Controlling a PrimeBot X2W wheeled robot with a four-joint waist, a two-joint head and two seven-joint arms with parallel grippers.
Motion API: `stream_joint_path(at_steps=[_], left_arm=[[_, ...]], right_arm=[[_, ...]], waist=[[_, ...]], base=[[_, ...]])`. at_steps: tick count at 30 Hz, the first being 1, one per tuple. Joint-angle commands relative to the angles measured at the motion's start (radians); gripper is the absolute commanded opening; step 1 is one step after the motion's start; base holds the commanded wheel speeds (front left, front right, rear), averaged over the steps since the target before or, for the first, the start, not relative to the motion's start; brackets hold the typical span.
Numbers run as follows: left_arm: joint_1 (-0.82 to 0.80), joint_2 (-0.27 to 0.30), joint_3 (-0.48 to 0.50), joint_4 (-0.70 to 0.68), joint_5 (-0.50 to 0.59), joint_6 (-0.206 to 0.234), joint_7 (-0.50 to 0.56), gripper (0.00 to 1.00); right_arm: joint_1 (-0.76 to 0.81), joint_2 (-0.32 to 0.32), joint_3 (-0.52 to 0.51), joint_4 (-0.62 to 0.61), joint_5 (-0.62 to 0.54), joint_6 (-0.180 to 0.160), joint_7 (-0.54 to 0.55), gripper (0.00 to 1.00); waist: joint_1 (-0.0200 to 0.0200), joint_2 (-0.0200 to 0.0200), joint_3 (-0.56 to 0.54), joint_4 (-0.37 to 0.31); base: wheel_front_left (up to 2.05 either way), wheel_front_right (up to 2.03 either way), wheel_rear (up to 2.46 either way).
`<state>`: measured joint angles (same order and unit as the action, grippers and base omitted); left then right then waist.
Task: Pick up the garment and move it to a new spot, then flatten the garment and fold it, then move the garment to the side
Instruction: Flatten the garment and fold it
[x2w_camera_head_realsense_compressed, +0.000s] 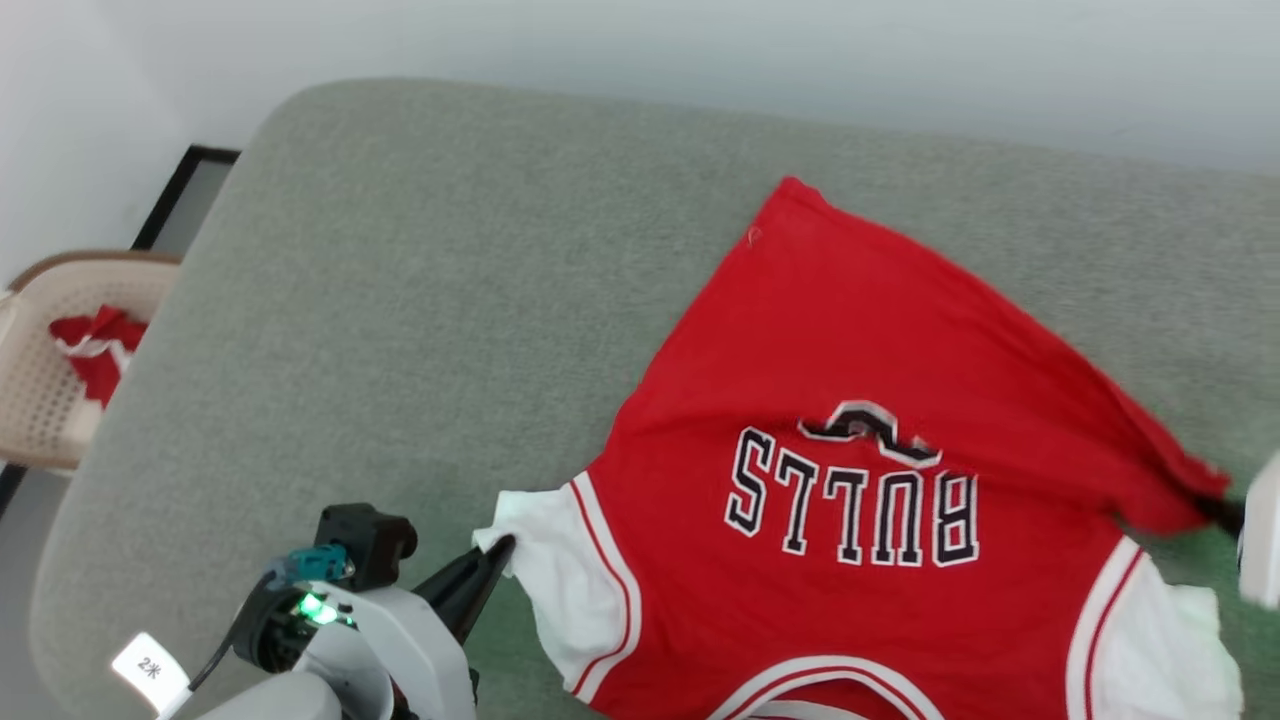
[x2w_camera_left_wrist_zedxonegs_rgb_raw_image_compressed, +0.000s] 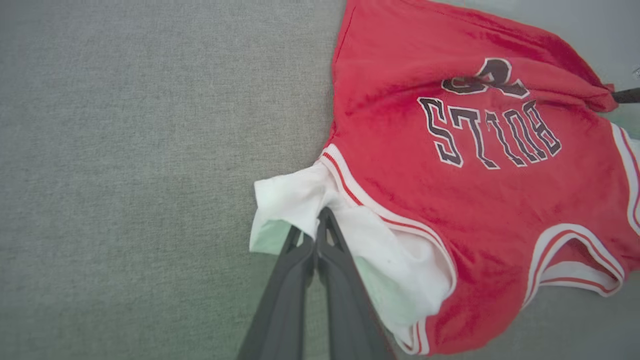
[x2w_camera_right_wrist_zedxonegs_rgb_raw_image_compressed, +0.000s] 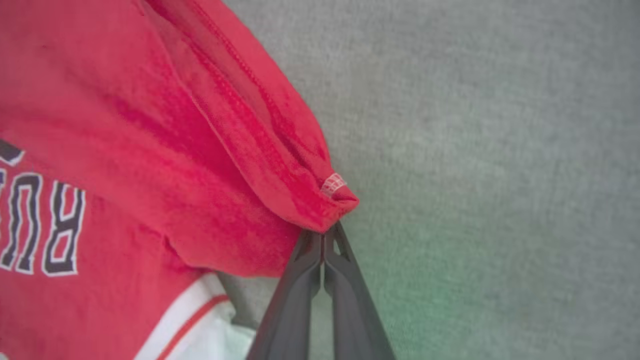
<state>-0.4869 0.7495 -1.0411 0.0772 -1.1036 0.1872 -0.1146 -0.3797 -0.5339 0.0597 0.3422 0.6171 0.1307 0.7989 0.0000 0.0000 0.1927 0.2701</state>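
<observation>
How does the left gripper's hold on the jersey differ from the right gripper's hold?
The left gripper pinches a white sleeve; the right gripper pinches a red hemmed corner beside a small white tag. Cloth at the left gripper is crumpled; cloth at the right gripper bunches into a long fold. Both are shut on the garment.

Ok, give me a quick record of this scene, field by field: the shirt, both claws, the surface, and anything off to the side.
garment: red jersey, BULLS lettering facing up, lying creased
left claw: shut on the white sleeve
right claw: shut on a red hem corner
surface: grey-green padded top
aside: beige basket holding red cloth
</observation>
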Motion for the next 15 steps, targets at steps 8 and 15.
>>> stream_joint_path(at_steps=[8,15], left_arm=[[0.022,0.01,0.003,-0.023,-0.011,0.014,-0.005,0.0],[0.017,0.002,0.003,-0.024,-0.01,0.016,-0.008,0.0]], right_arm=[[0.231,0.083,-0.119,-0.097,-0.014,0.0,0.024,0.0],[0.317,0.148,-0.16,-0.078,-0.038,-0.001,0.043,0.0]], waist=[[0.0,0.0,-0.026,-0.044],[0.0,0.0,-0.015,-0.047]], base=[[0.0,0.0,0.0],[0.0,0.0,0.0]])
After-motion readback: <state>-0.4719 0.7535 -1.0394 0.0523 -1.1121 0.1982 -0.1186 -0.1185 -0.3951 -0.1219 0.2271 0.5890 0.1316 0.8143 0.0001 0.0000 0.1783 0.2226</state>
